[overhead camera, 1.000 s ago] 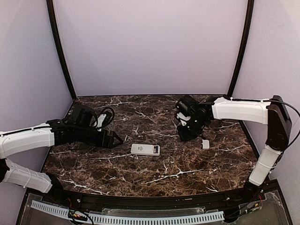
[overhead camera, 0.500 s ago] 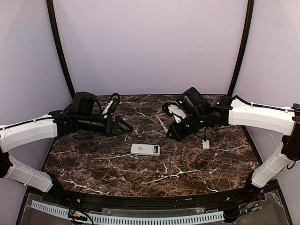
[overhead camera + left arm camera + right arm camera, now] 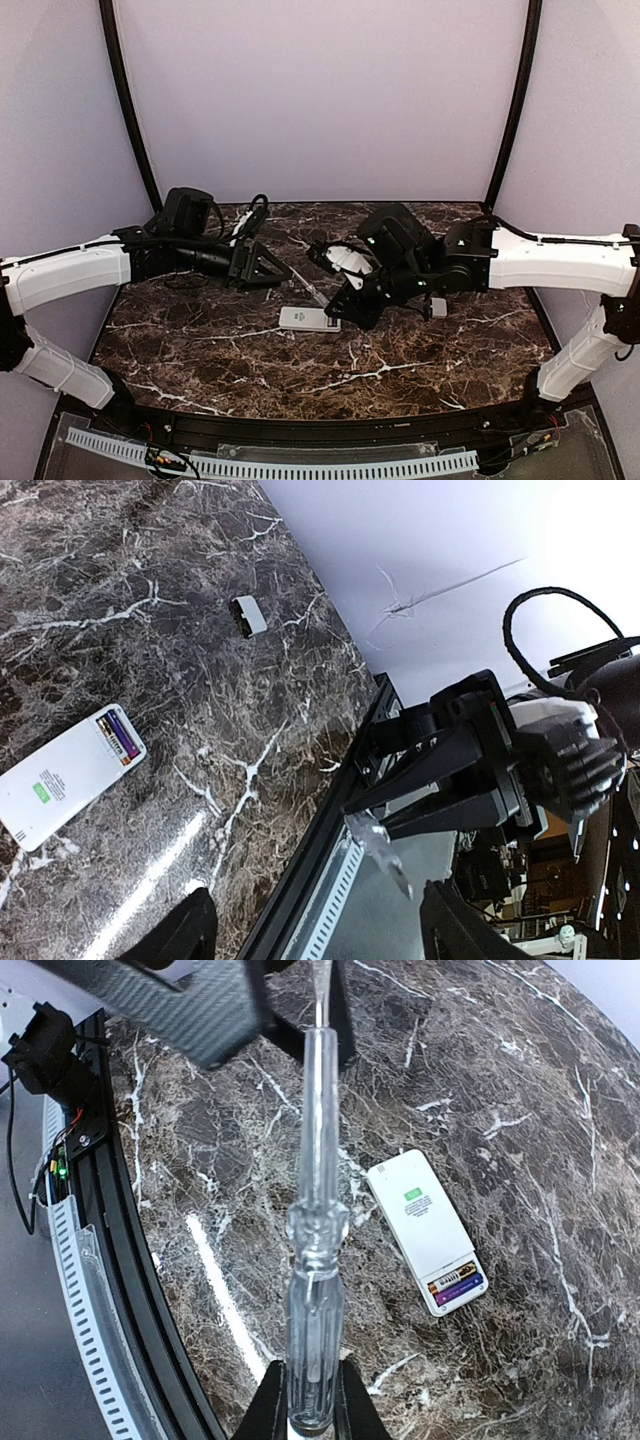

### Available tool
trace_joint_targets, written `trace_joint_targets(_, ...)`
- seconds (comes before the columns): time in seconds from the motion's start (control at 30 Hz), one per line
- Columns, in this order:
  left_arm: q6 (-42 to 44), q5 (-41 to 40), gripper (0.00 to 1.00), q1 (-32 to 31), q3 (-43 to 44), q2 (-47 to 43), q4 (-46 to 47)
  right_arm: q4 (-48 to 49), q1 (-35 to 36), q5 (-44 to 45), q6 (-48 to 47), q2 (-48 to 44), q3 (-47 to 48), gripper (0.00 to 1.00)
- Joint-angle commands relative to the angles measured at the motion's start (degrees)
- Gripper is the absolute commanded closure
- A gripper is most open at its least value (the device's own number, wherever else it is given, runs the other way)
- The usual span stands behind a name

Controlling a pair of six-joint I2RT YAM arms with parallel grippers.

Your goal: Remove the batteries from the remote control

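Note:
The white remote control (image 3: 310,319) lies face down mid-table, its back compartment open. Two batteries (image 3: 455,1284) sit side by side in it, one gold and black, one purple. My right gripper (image 3: 347,300) hovers just right of the remote, shut on the handle of a clear screwdriver (image 3: 315,1250). The screwdriver's shaft points toward my left gripper (image 3: 283,274). That gripper hangs behind and left of the remote, open and holding nothing. In the left wrist view the remote control (image 3: 70,775) lies lower left, and the screwdriver tip (image 3: 380,850) floats beyond my spread fingers (image 3: 185,930).
A small white squarish plastic piece (image 3: 249,616) lies on the dark marble table (image 3: 200,350) right of the remote, partly under my right arm in the top view. Black frame posts and pale walls close in the back and sides. A white slotted rail (image 3: 300,465) runs along the near edge.
Both arms have swung toward the middle. The right gripper, with the screwdriver, moved left and up to the remote. The left gripper moved right, and its jaws narrowed a little.

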Motion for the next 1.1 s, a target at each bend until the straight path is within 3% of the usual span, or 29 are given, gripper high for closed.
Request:
trace_joint_targets(0.0,-0.6,3.9,0.31,0.2,0.4,0.0,-1.0,1.9,2.5,-0.3,-4.0,1.1,1.9,1.0)
trace_joint_targets(1.0,0.3,8.7,0.78,-2.0,-1.4,1.7,-1.0,0.5,4.2,0.6,-5.2,4.9,5.1,1.0)
trace_joint_targets(1.07,0.4,8.8,0.85,-2.1,-1.6,2.0,-1.0,0.4,4.2,0.7,-5.2,5.0,5.2,1.0)
